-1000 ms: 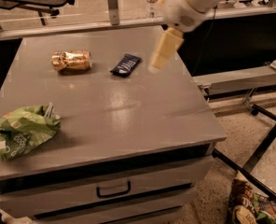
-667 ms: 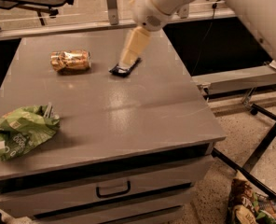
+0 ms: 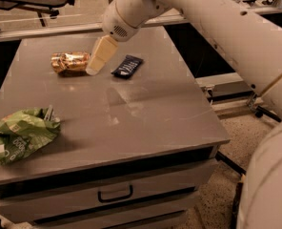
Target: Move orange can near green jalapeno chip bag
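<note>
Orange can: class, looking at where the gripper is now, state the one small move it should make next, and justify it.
Likely a short shift sideways and down, to bring the gripper over the orange can. It hangs just beside one end of the can, not around it, and the can lies far from the green jalapeno chip bag.

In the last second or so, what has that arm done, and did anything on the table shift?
The gripper swept leftward in the view, over the dark snack packet, to just beside the orange can. Nothing was visibly taken hold of. The can, packet and green jalapeno chip bag stayed put on the table.
</note>
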